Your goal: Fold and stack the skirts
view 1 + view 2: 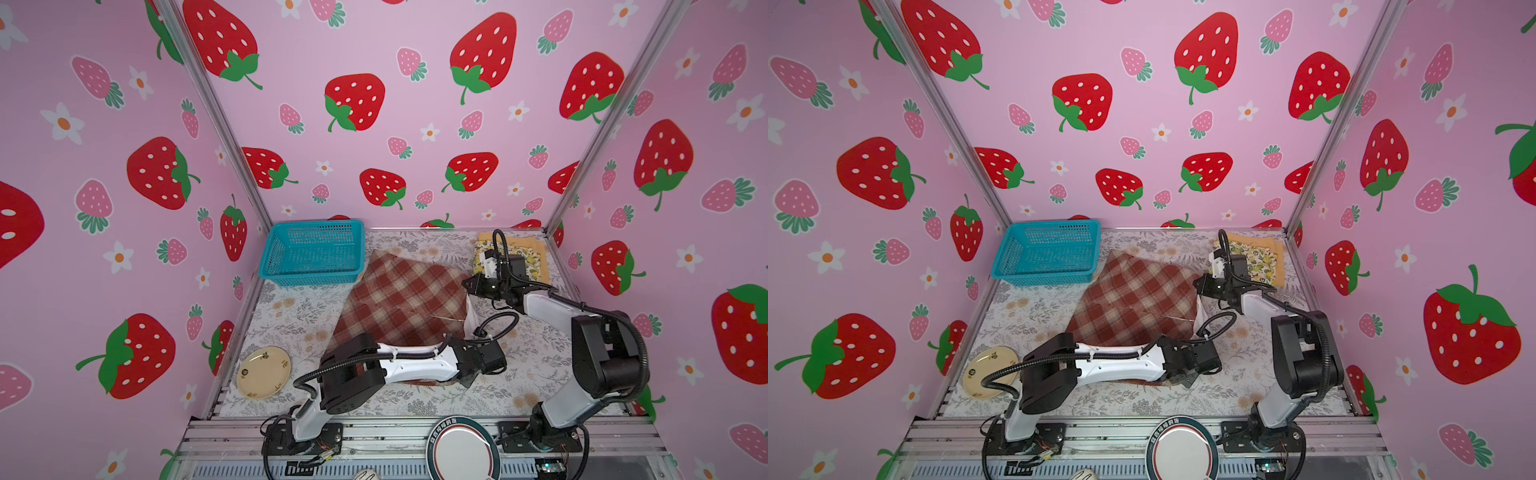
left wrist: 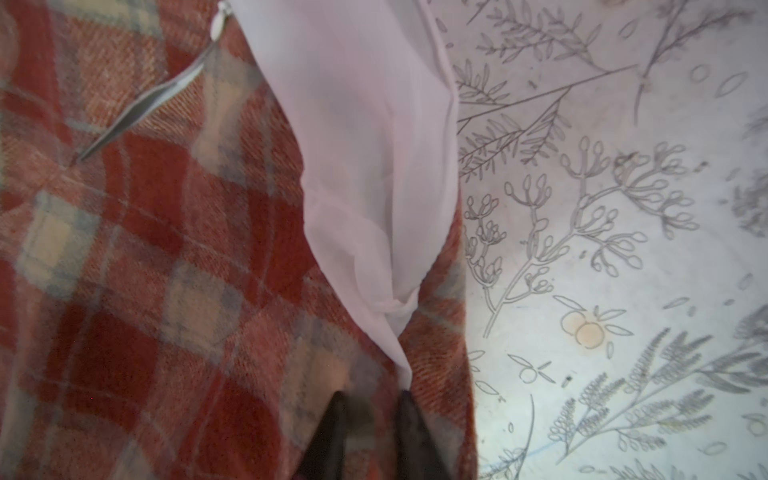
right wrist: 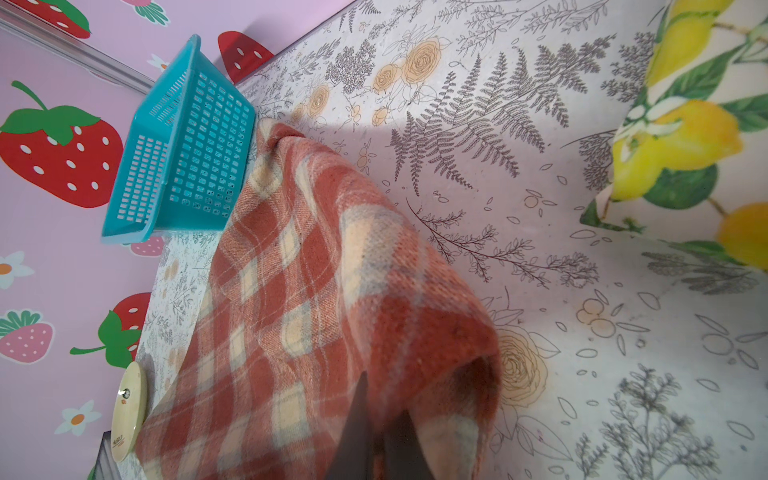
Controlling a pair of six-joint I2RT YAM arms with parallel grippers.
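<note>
The right claw [image 3: 380, 432] is gripping a raised corner of the plaid skirt [image 1: 399, 299], which is lying mid-table. The left claw [image 2: 372, 415] is pinching its near edge beside the white lining [image 2: 374, 145]. Both should be lifting evenly, holding the fold taut. The lemon skirt [image 1: 528, 257] is sitting on the mustard skirt [image 1: 536, 243] in the far right corner of the floral table [image 1: 291, 316], and strawberry walls [image 1: 395, 124] are enclosing it.

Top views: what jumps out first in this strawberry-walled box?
The plaid skirt sprawls across the middle of the table, with the left gripper pinching its near edge and the right gripper its right edge. A teal basket sits back left; a lemon skirt lies on a mustard skirt back right.
</note>
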